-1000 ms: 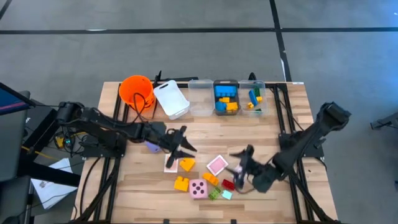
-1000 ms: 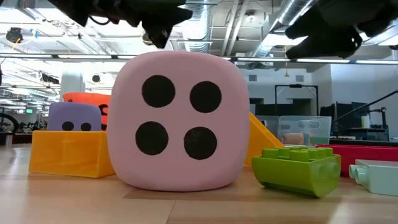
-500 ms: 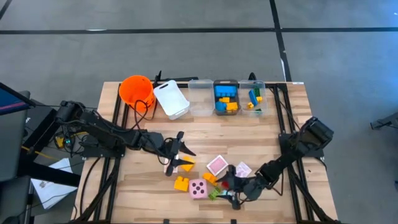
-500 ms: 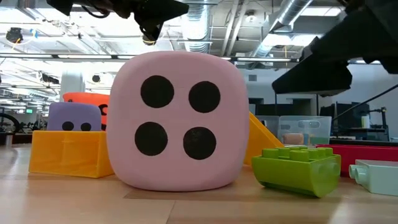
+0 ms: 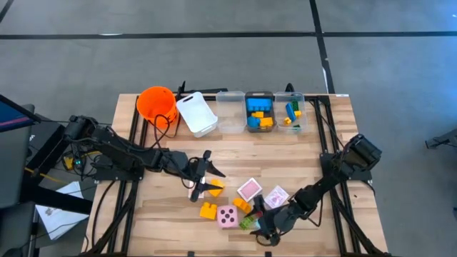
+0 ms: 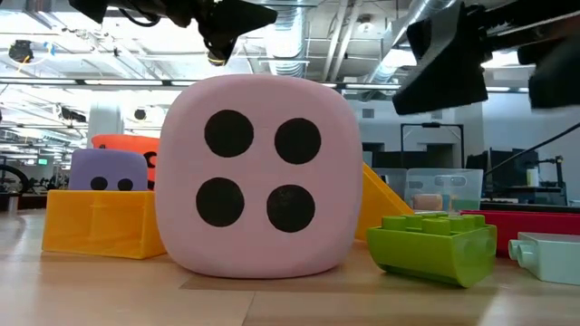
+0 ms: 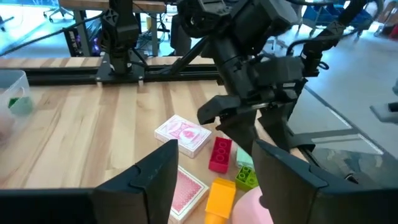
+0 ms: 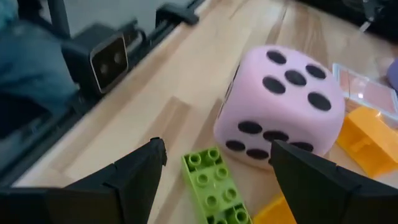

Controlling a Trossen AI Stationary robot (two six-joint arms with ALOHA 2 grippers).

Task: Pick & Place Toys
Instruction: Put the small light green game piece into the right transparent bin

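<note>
No readable writing; pink die (image 6: pixel 256 174) shows four black dots.

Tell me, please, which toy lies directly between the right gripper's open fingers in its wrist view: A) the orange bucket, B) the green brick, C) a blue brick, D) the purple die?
B: in the right wrist view the green brick lies on the table between the right gripper's two spread fingers, with the pink die just beyond it.
</note>
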